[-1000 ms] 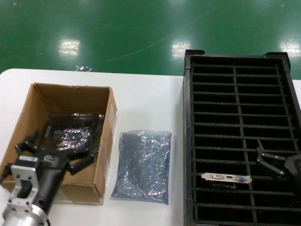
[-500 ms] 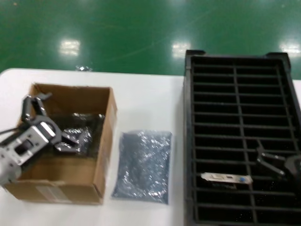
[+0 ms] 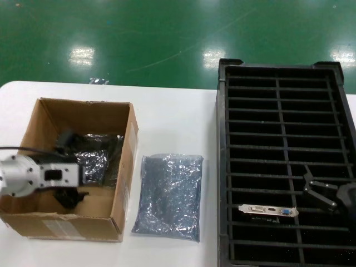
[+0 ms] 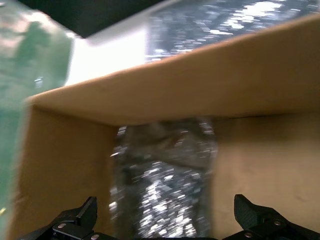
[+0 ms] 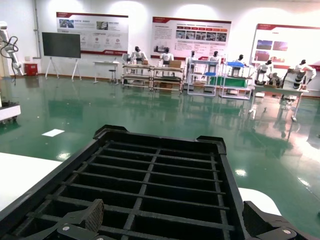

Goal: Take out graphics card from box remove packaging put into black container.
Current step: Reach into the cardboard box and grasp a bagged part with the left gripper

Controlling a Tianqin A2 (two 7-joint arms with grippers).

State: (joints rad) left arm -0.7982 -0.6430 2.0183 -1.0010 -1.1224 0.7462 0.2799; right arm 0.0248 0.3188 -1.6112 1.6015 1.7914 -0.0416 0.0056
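The brown cardboard box (image 3: 123, 167) stands at the left of the white table. In it lies a shiny crinkly plastic bag (image 3: 99, 158) with something dark inside. My left gripper (image 3: 77, 168) reaches into the box from the left, open, with its fingers either side of that bag (image 4: 165, 185); it holds nothing (image 4: 167, 222). A flat, empty-looking grey-blue bag (image 3: 169, 194) lies on the table beside the box. A graphics card (image 3: 268, 210) stands in a near slot of the black container (image 3: 278, 105). My right gripper (image 3: 312, 189) hovers open over the container's right side (image 5: 175, 222).
The box's inner walls (image 4: 260, 165) stand close on both sides of my left fingers. The black container's slots (image 5: 150, 180) lie under my right gripper. Bare white table (image 3: 172, 122) shows between box and container. Green floor lies beyond.
My left gripper has swung from the box's near left corner down into the box and now straddles the bag there. The right arm, the card and the loose bag have not moved.
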